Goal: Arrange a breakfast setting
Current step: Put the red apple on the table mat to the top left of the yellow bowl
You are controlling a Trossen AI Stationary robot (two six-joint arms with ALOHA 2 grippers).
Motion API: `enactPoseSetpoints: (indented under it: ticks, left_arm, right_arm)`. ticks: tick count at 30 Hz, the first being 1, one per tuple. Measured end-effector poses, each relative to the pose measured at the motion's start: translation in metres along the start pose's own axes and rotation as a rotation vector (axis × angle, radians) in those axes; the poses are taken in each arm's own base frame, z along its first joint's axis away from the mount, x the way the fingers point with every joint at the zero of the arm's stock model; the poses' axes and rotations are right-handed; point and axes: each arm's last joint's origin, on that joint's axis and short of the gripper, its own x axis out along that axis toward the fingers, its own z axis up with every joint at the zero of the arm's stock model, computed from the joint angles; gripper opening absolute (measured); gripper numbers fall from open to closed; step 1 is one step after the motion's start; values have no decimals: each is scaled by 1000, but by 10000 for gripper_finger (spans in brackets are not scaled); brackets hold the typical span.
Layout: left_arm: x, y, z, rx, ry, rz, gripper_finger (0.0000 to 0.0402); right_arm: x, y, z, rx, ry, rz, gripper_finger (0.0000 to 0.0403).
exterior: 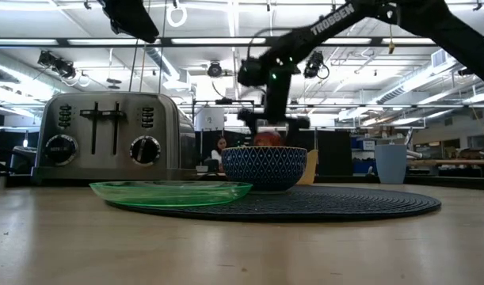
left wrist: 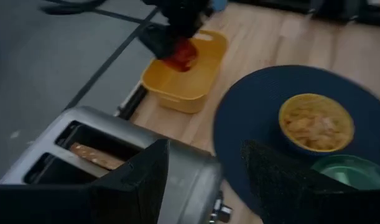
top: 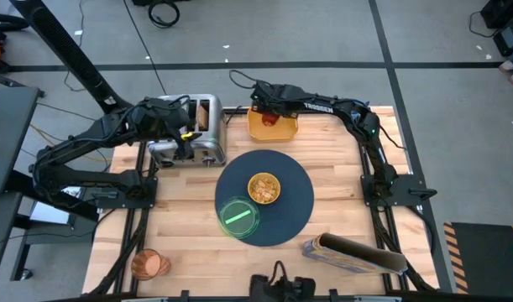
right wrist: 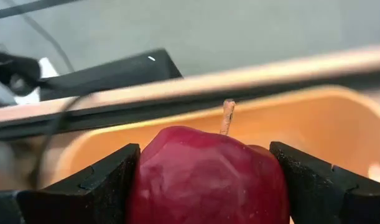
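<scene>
A silver toaster [top: 193,138] stands at the far left with a toast slice [left wrist: 93,157] upright in a slot. My left gripper [left wrist: 205,180] is open and empty just above the toaster [left wrist: 115,155]. My right gripper [top: 269,113] is shut on a red apple [right wrist: 208,180] above a yellow bin [top: 273,127] at the far edge. A dark blue-grey round mat [top: 294,201] lies mid-table. On it stand a patterned bowl of cereal [top: 264,188] and a translucent green plate [top: 238,216]. An amber cup [top: 149,264] stands near left. The spoon is out of view. My right gripper pinches the apple's two opposite sides [right wrist: 143,180] between its two fingers [right wrist: 106,180]. The apple sits upright with its stem [right wrist: 227,117] pointing up, mostly above the yellow bin's rim [right wrist: 314,118]. Its underside no longer rests on the bin floor.
A long dark roll on a blue-and-white box [top: 353,252] lies at the near right. The bowl [exterior: 264,166] stands between the low camera and the bin. Bare wood [top: 180,218] shows left of the mat.
</scene>
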Motion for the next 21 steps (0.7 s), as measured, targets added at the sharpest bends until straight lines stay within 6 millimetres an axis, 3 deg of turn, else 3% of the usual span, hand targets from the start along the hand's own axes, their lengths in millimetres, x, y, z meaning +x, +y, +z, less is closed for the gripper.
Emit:
enactPoseSetpoints:
  ticks: [6,13,17,21]
  left_arm:
    - [-20,11,-3,-49,-68,-79,208]
    - [-60,16,-14,-76,-192,-224,208]
    - [-65,13,-21,-71,-155,-305,208]
    - [-67,11,-24,-24,-152,-373,208]
  right_arm:
    - [-48,32,-16,-208,-137,161,333]
    - [-91,67,-67,-437,-252,388,332]
    - [-113,80,-95,-534,-302,499,332]
    - [-123,80,-123,-603,-293,503,332]
